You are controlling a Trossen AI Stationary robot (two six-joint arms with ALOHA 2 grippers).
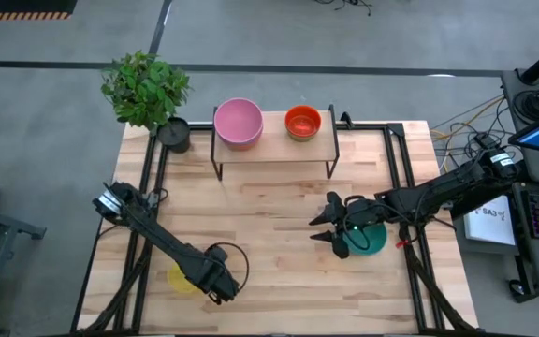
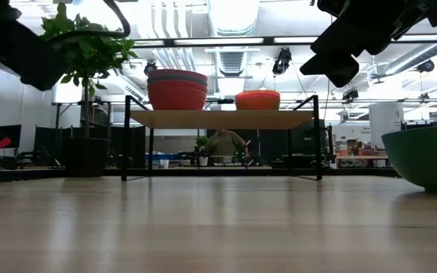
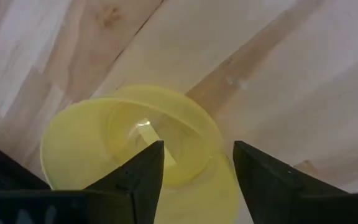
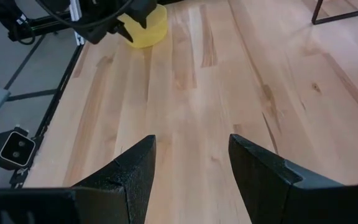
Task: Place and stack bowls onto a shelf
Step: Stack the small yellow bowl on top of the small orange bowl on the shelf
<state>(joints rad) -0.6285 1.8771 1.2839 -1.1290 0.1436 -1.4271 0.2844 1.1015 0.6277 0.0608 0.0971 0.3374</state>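
Wooden tabletop (image 1: pixel 279 211) carries the shelf (image 1: pixel 274 150) at its far edge, holding a pink-topped bowl stack (image 1: pixel 238 122) and an orange bowl (image 1: pixel 302 122); teal bowl (image 1: pixel 368 239) lies under the right arm, behind the released right end effector (image 1: pixel 324 225); yellow bowl (image 3: pixel 135 152) sits directly beneath the closing left end effector (image 3: pixel 197 177), mostly hidden from above.

The table (image 1: pixel 279 225) is pale planked wood with a smooth, faintly sheened finish. The shelf (image 1: pixel 274 148) is light wood on thin black metal legs. The yellow bowl (image 3: pixel 135 149) looks like glossy, slightly translucent plastic; the teal bowl (image 2: pixel 431 155) seems matt. The claw fingers (image 4: pixel 135 174) are matt black.
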